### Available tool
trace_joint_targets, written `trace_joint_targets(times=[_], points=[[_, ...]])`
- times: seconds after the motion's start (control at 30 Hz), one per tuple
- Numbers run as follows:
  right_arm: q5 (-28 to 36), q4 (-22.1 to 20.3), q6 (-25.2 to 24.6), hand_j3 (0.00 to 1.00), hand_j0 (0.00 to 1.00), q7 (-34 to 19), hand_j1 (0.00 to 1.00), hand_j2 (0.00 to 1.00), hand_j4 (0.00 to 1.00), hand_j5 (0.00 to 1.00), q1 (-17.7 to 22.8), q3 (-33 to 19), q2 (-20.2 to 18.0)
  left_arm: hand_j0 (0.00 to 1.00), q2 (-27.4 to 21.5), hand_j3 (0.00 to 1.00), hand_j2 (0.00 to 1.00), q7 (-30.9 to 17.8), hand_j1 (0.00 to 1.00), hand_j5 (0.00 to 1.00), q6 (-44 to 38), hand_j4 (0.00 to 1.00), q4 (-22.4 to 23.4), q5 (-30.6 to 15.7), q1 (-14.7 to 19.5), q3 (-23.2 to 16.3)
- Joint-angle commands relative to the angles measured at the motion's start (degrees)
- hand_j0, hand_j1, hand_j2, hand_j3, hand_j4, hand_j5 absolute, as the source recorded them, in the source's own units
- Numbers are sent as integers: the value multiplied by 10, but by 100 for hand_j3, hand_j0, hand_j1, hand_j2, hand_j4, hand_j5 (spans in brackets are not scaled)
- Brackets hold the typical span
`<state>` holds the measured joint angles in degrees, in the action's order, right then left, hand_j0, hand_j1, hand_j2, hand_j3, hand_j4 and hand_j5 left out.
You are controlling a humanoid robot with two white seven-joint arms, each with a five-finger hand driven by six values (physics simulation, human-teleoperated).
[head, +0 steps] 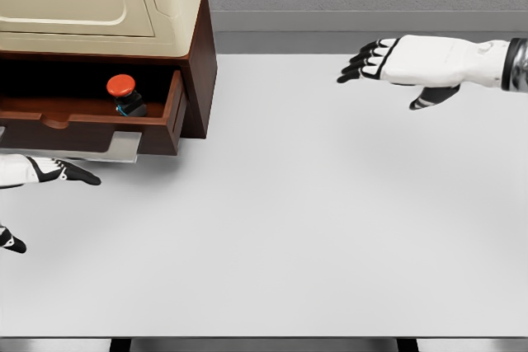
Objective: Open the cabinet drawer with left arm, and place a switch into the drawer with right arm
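A brown cabinet (198,55) with a cream top stands at the upper left. Its drawer (99,131) is pulled out. Inside the drawer lies the switch (124,94), a red mushroom button on a dark base. My left hand (58,172) shows at the left edge just below the drawer front, fingers spread, holding nothing. My right hand (388,63) hovers over the table at the upper right, far from the drawer, fingers extended and empty.
The white table (313,220) spreads across the view, its front edge near the bottom. A grey wall runs behind the table. A flat grey plate (99,147) sticks out beneath the drawer.
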<state>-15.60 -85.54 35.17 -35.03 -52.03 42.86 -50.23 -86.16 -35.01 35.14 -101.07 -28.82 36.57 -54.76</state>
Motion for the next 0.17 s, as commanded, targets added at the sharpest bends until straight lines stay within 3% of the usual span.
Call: trace_joint_targets(times=[0.0,0.13], points=[[3,8,-2,100,100,0,100,100,100,100,0,-1,0,100,0,100,100,0,100,100,-1,100,0,-5,0,0],[3,8,-2,100,100,0,100,100,100,100,1,1,0,100,0,100,100,0,100,100,-1,100,0,-5,0,0]])
